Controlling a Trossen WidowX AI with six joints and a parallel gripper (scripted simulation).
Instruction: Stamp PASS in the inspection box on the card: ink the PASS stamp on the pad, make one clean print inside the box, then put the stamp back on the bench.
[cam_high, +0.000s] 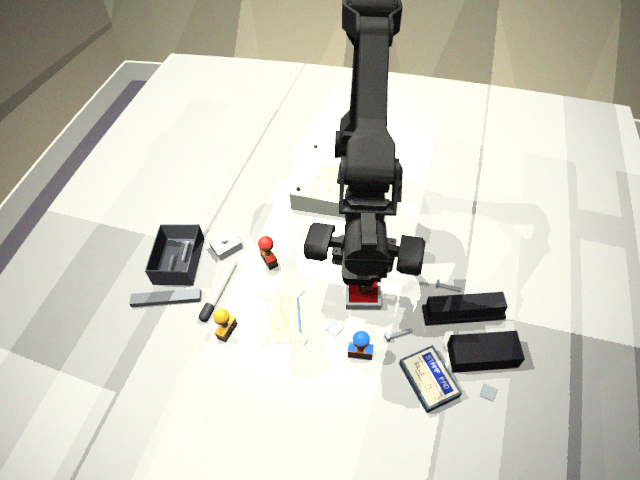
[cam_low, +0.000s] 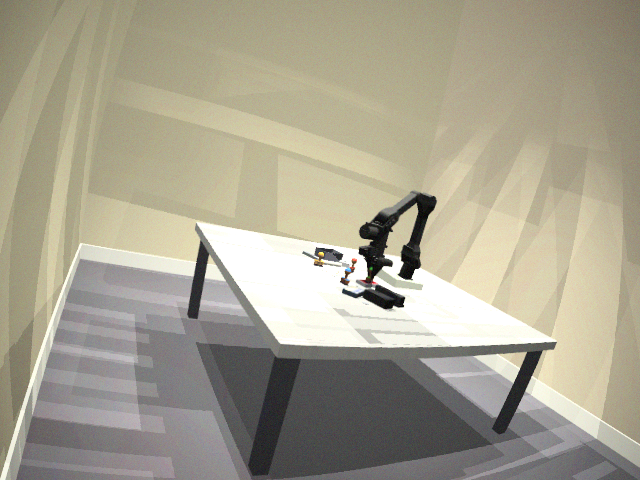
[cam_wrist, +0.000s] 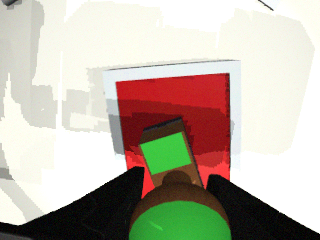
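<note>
My gripper (cam_high: 365, 283) (cam_wrist: 175, 180) is shut on the green stamp (cam_wrist: 166, 153) (cam_low: 370, 269), which has a round green knob, a brown body and a green patch on its base block. The stamp is over the red ink pad (cam_high: 363, 305) (cam_wrist: 235, 112) in its grey tray, its base turned a little against the pad's edges. I cannot tell whether its face touches the ink. The pale card (cam_high: 292, 335) lies left of the pad in the top view, with a faint box outline and a blue line. No print shows on it. The stamp's underside is hidden.
A red stamp (cam_high: 267, 254), a yellow stamp (cam_high: 224, 324) and a blue stamp (cam_high: 360, 345) stand around the card. A closed stamp pad (cam_high: 430, 378) and two black blocks (cam_high: 465, 308) (cam_high: 485, 351) lie right. A dark bin (cam_high: 156, 258), a marker (cam_high: 222, 286) and a grey bar (cam_high: 165, 297) lie left.
</note>
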